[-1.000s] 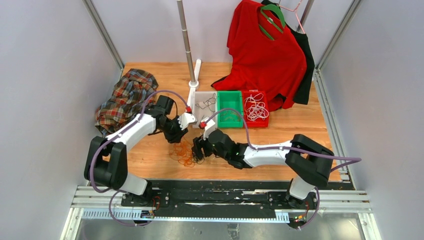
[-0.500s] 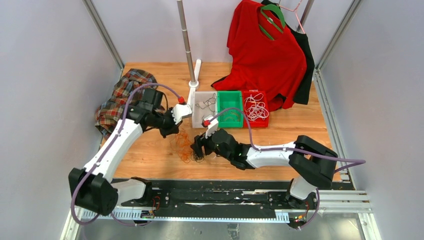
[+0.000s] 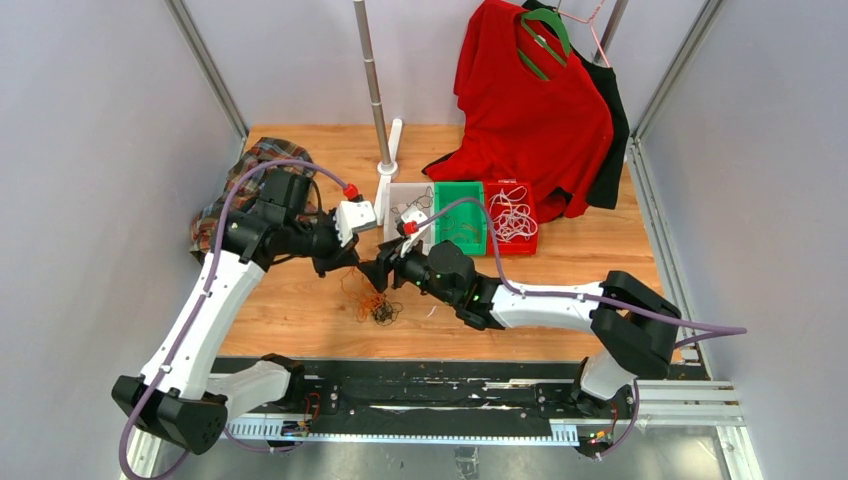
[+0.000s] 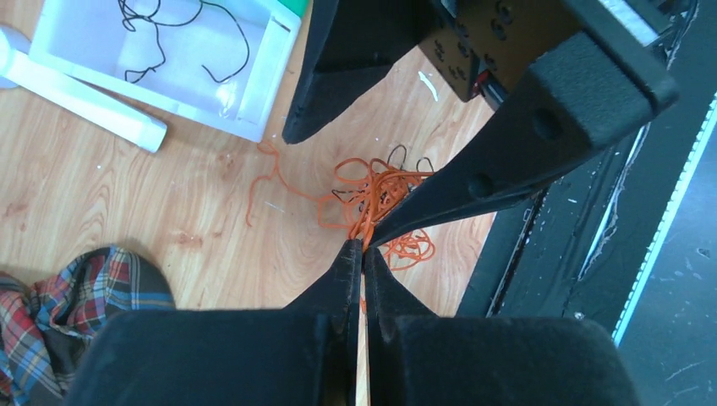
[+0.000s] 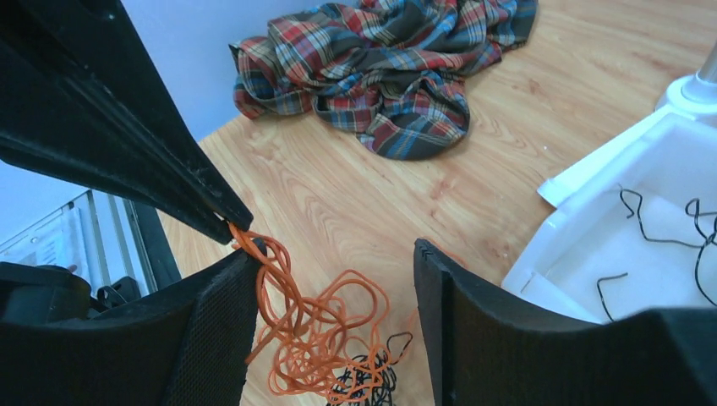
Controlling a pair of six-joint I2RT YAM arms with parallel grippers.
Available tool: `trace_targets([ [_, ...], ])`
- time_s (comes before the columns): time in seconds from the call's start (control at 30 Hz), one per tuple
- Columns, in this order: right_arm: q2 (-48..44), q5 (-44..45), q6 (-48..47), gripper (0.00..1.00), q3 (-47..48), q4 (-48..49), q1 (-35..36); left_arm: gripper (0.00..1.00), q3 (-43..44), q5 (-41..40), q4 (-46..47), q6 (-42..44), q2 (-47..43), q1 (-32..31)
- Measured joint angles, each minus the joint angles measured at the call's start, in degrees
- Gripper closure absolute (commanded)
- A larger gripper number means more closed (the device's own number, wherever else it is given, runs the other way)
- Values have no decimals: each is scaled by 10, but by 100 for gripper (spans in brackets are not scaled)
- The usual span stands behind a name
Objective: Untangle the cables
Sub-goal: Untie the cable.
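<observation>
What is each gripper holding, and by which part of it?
The left gripper pinches the orange cable by a bunch of strands; the right gripper, open, holds nothing.

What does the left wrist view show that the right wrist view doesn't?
Only left wrist: a corner of the green bin. Only right wrist: the wall and most of the plaid shirt. Both: the left pincer shut on the orange cables, the white bin with black wire in it, and the open right pincer.

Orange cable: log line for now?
left gripper: shut on orange cable | right gripper: open beside it | black cable: tangled in orange | task: not done
</observation>
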Motion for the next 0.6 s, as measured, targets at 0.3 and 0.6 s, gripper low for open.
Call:
trace_targets([
  [0.3, 7, -10, -4, 99, 9, -3, -2, 64, 28, 4, -23, 1, -2, -3],
  [0.6, -2, -26, 16, 99, 2, -19, -33, 31, -28, -5, -28, 34, 5, -5],
])
